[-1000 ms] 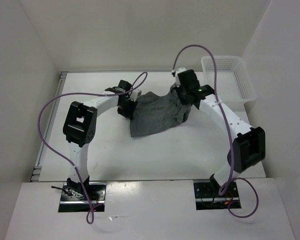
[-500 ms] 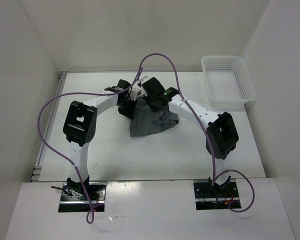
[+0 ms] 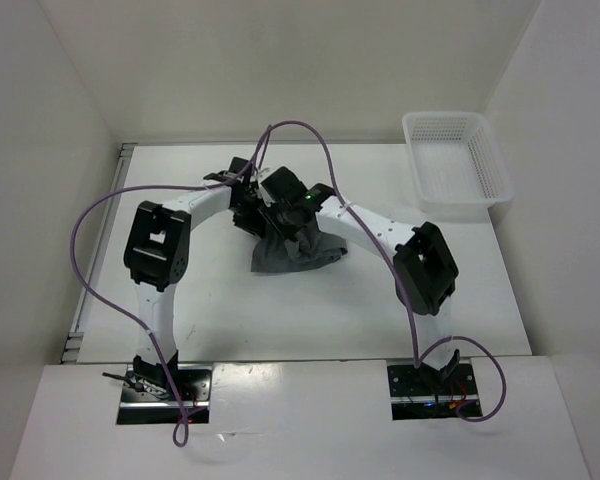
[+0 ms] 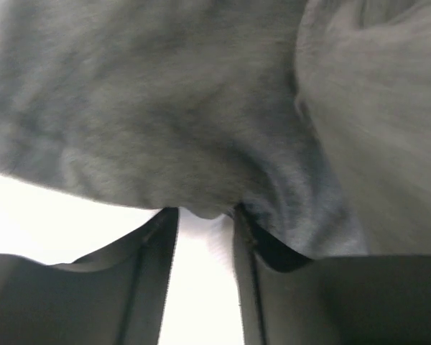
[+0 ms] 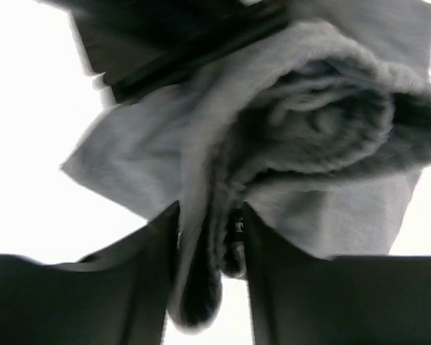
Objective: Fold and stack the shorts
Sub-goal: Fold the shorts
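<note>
Presently holding part-open left fingers (image 4: pixel 144 287) at the shorts' edge, releasing a bunched fold from right fingers (image 5: pixel 140 287). Risks a crooked fold or slipped hem, given the bunching.

Overhead view; 2 wrist close-ups on shorts (image 4: pixel 165 108)

White table (image 3: pixel 230 300) enclosed by plain white walls (image 3: pixel 280 70).
</note>
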Motion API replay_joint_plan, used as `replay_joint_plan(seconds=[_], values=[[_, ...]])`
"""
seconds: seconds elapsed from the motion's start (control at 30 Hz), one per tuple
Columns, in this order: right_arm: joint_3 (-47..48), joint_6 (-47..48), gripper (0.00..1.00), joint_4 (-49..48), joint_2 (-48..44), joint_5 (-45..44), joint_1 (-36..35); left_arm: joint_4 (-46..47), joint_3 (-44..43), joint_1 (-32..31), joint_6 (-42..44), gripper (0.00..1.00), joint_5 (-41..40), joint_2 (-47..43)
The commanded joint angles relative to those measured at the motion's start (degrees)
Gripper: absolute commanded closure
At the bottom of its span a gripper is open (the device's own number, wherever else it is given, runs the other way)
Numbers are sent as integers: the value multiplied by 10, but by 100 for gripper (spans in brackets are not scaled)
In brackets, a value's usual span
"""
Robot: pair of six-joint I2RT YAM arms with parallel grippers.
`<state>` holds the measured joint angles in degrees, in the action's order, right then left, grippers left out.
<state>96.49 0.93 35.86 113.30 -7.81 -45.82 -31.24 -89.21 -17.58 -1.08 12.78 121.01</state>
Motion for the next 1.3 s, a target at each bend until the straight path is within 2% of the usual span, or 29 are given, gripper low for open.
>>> replay_joint_plan(seconds=[0.0,0.1,0.2,0.27,0.37,0.5,0.53,0.7,0.77,1.03,1.27], values=[[36,25,51,-33,1,108,-28,-18,-6,22,11,52,-39,27],[49,64,41,-41,-17,181,-55,-36,-25,52,11,45,-58,6],[55,82,41,-57,-38,216,-60,-42,-25,71,11,39,-97,-24],[55,94,41,-57,-57,207,-60,-42,-32,77,11,38,-126,-37],[2,121,45,-72,-101,145,-60,-55,-71,77,11,36,-138,-55],[-101,141,47,-94,-156,68,-25,-94,-101,67,11,36,-84,-91],[-118,141,47,-99,-165,57,-15,-115,-101,60,11,36,-45,-98],[-219,173,49,-133,-198,42,65,-174,-62,-2,11,37,67,-123],[-248,179,49,-145,-198,54,86,-180,-42,-25,11,37,67,-116],[-300,174,45,-177,-186,104,171,-160,-22,-38,11,37,80,-61],[-352,186,41,-178,-192,148,171,-154,-66,-43,11,37,118,-35]])
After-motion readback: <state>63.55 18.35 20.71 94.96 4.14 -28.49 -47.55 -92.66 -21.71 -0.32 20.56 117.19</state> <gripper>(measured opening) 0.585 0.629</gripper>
